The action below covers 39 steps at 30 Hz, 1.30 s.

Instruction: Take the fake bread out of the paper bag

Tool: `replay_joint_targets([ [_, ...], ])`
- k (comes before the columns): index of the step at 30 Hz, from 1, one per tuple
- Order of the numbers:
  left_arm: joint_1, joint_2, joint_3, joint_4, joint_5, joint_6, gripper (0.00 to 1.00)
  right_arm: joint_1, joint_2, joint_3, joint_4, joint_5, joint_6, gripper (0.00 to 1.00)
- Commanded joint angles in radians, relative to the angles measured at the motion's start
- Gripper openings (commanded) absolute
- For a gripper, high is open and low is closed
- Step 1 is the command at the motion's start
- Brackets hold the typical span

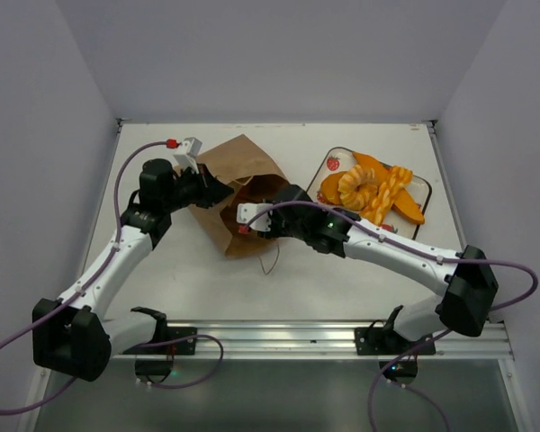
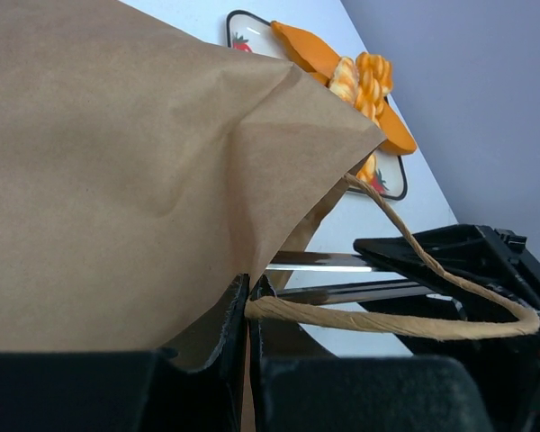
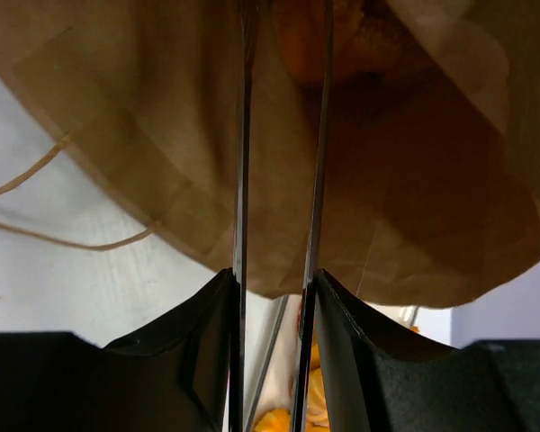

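One paper bag (image 1: 229, 166) lies on its side on the white table (image 1: 342, 279), left of centre, its mouth turned toward the one tray (image 1: 418, 186) at the right. Two arms meet at it. The left gripper (image 1: 209, 191) is clamped tight on the bag's far lip. The right gripper (image 1: 250, 220) pokes into the mouth, its black wrist covering the opening from above, so the overhead view hides whatever is inside. The right wrist view fills that gap: an orange piece of bread (image 3: 342, 36) sits deep in the bag, and the two fingers (image 3: 207, 333) stand a narrow slit apart, but their tips run out of frame, so I cannot tell whether they hold anything. The left wrist view shows one twisted handle (image 2: 387, 322) coming out from between its closed fingers. A second handle (image 1: 270, 259) lies loose on the table near the bag's mouth. On the tray there seem to be four bread pieces: a ring (image 1: 355, 186), a braided stick (image 1: 389, 191) and two orange wedges (image 1: 369, 164), overlapping.
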Motion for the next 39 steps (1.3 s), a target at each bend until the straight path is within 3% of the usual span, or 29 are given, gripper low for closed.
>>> replay_joint_targets([
  [1,-0.007,-0.034,0.040,0.000,0.029,-0.028,0.06,0.034,0.052,0.054,0.162,0.172,-0.095,0.43],
  [12,-0.007,-0.062,0.040,-0.031,0.039,0.020,0.06,0.046,0.194,0.111,0.212,0.278,-0.172,0.48],
  [34,-0.007,-0.083,0.034,-0.048,0.042,0.060,0.06,0.061,0.392,0.238,0.065,0.335,-0.153,0.48],
  [37,-0.007,-0.091,0.034,-0.057,0.043,0.066,0.06,0.061,0.417,0.252,0.059,0.349,-0.149,0.40],
  [39,-0.007,-0.093,0.034,-0.060,0.036,0.073,0.07,0.061,0.426,0.255,0.047,0.357,-0.143,0.21],
])
